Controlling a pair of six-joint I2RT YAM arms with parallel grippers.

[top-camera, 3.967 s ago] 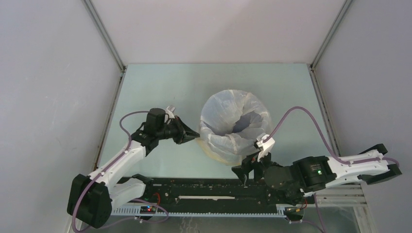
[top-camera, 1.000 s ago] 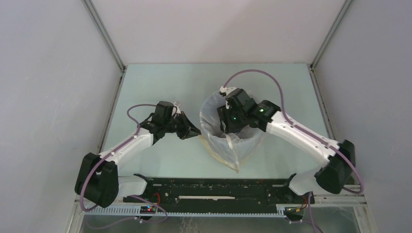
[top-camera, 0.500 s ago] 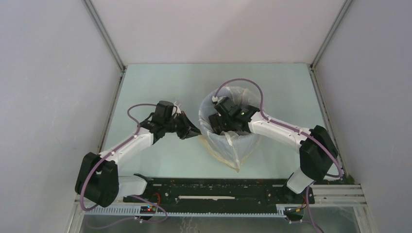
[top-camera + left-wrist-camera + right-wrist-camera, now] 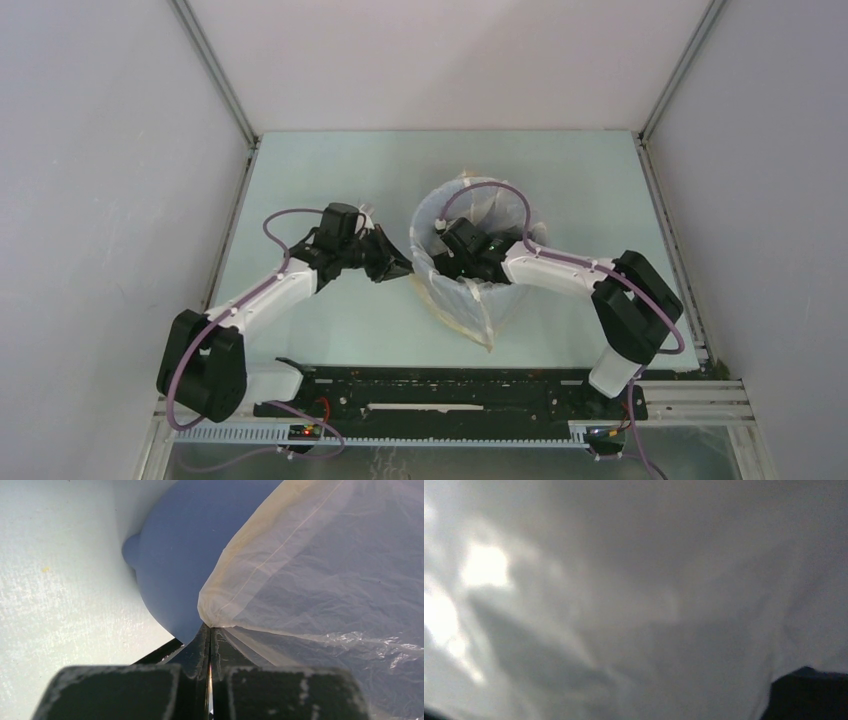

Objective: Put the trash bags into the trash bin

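Trash bag [image 4: 470, 312], right gripper [image 4: 447, 256] deeper inside

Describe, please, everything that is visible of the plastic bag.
The plastic bag is thin, see-through, cream film with a yellowish rim, much wrinkled. It lines the blue bucket, mouth open upward, and its spare film hangs outside down to the table on the near side. The left hand pinches its rim, shut; the right hand reaches inside.

A pale green table [image 4: 330, 180] sits enclosed by plain white walls [image 4: 110, 150].
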